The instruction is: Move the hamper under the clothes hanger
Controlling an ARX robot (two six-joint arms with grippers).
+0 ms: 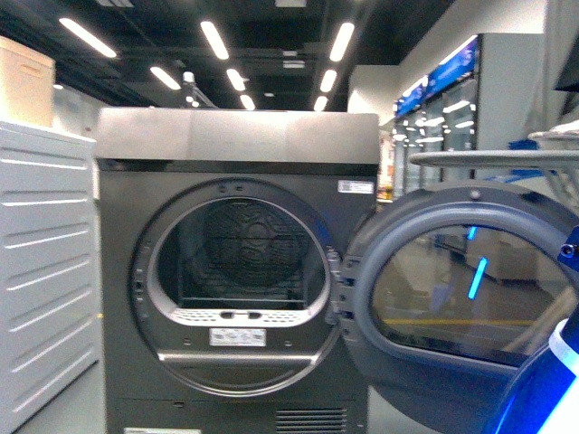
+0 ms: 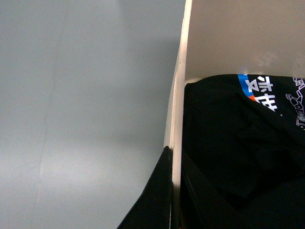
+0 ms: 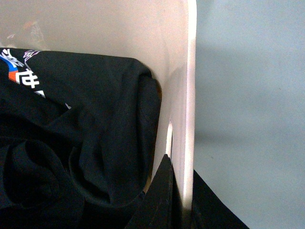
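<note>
The dryer [image 1: 237, 149] stood ahead, its door [image 1: 457, 289] swung right, a cabinet [image 1: 45, 271] at its left. A garment [image 2: 228, 143] lay in the hamper [image 2: 238, 33].

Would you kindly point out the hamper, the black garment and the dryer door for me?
hamper [image 2: 238, 33]: left wrist view, inner wall.
black garment [image 3: 95, 133]: right wrist view, folded middle.
dryer door [image 1: 452, 289]: front view, window.

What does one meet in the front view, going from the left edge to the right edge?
White ribbed cabinet → dark-grey dryer → its open round door → blue robot part.
</note>
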